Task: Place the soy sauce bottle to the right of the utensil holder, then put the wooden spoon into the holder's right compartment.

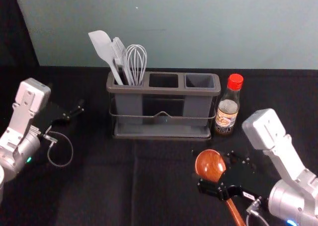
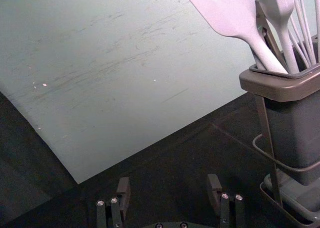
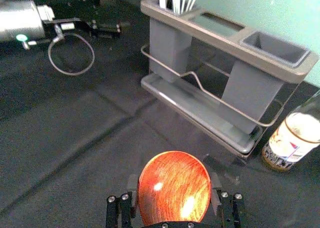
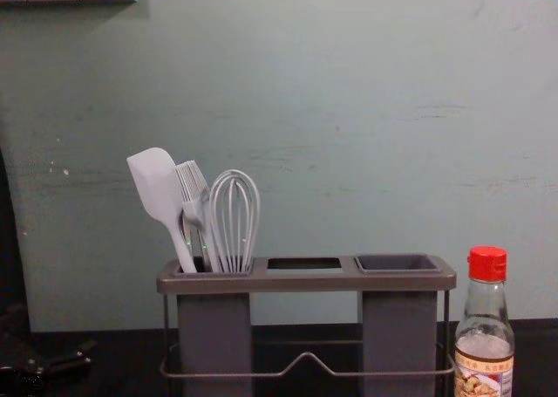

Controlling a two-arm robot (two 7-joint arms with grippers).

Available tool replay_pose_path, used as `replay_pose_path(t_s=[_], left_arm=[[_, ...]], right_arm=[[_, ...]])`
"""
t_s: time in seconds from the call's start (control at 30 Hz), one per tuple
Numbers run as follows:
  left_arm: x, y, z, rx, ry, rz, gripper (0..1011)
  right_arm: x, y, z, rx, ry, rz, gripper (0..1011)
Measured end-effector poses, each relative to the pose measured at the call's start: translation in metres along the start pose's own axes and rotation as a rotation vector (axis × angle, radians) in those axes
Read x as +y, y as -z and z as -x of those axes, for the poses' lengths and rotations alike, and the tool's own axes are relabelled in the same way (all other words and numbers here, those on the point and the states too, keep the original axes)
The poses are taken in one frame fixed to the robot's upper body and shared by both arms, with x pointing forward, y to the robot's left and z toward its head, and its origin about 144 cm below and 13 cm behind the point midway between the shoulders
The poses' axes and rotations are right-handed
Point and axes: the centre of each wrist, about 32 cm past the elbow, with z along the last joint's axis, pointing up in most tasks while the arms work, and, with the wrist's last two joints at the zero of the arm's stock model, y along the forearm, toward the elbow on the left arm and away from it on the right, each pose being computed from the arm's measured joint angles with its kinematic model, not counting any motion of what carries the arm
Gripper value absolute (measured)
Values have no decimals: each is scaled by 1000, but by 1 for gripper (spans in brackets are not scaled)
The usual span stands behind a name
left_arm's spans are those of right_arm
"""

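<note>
1. With right gripper (image 1: 204, 167), clamps wooden spoon (image 3: 175, 188) at both sides of bowl.
2. With left gripper (image 1: 78, 101), waits well to the left, fingers apart.
3. Ahead of right gripper, slightly rightward: see soy sauce bottle (image 1: 226, 117); ahead and leftward, utensil holder (image 1: 161, 91).

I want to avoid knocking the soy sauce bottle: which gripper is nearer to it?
Right. The right gripper, holding the wooden spoon, is in front of the bottle; the left gripper is farther, past the left end of the utensil holder.
</note>
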Motion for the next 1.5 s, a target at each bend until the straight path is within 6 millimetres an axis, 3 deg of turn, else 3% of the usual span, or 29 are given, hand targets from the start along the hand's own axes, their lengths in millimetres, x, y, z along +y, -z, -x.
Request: replay_pose_path(t_s=[1.0, 1.5], left_arm=[[0, 0, 0, 0, 0, 0, 1005], [0, 0, 0, 0, 0, 0, 1005]], right_arm=[[-7, 14, 0, -29, 14, -110, 838], [-9, 27, 6, -168, 122, -455, 838]])
